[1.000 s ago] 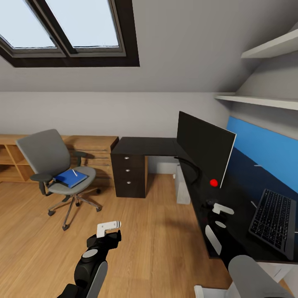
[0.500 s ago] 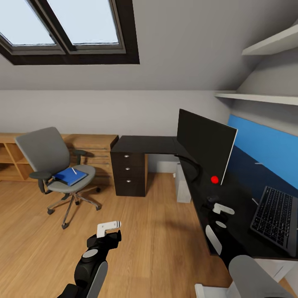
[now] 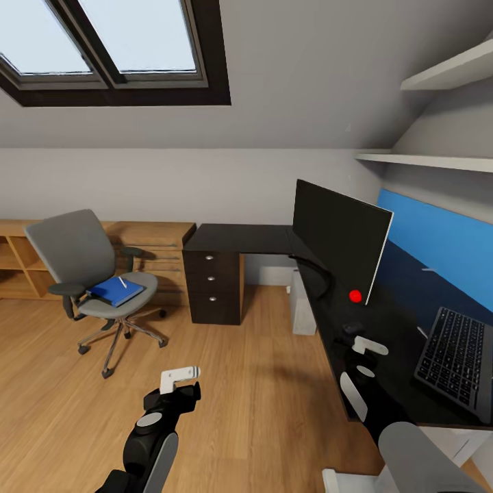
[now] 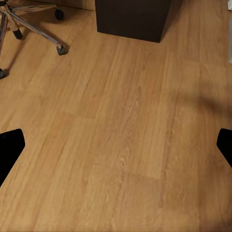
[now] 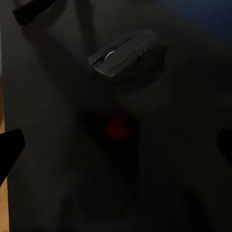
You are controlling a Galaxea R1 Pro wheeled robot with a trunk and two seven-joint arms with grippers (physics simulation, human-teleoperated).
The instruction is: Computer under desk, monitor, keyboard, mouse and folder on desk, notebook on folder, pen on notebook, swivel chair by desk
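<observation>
The grey swivel chair stands on the floor left of the black desk. The blue folder lies on its seat with the thin white pen on top. The notebook is out of view. On the desk stand the monitor and, further right, the keyboard. The dark mouse lies between them, just ahead of my open right gripper. The light-grey computer sits under the desk. My left gripper hangs open over bare floor.
The black drawer unit holds up the desk's left end. Low wooden shelving lines the back wall behind the chair. The chair's chrome base is near my left gripper. A blue wall panel backs the desk.
The whole head view shifted slightly a second ago, so the camera moved. Both arms and the task's things have stayed where they were.
</observation>
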